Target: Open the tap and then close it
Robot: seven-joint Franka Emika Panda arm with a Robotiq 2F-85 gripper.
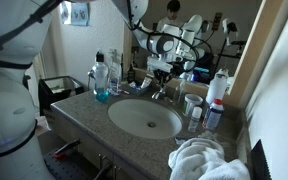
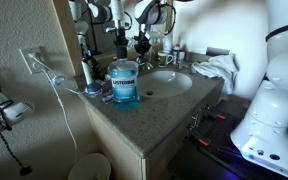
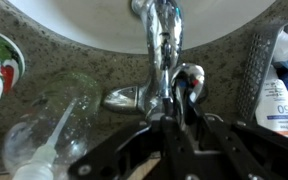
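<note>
The tap point(image 3: 160, 50) is a small chrome faucet; in the wrist view its spout reaches over the white basin point(image 3: 74, 18). One low metal handle point(image 3: 124, 98) sticks out to the left, and the other handle point(image 3: 189, 82) sits between my fingers. My gripper point(image 3: 184, 112) is right at the tap, and its black fingers are closed narrowly round that handle. In an exterior view the gripper point(image 1: 162, 68) hangs just above the tap point(image 1: 164, 90) behind the basin point(image 1: 119, 108). It also shows in an exterior view point(image 2: 142, 42).
A blue mouthwash bottle point(image 1: 102, 84) point(image 2: 124, 82) and clear bottles stand beside the basin. A white towel point(image 1: 204, 160) point(image 2: 216, 68) lies on the counter. Small bottles point(image 1: 216, 95) stand by the mirror. A clear bottle point(image 3: 44, 140) lies close to the tap's left handle.
</note>
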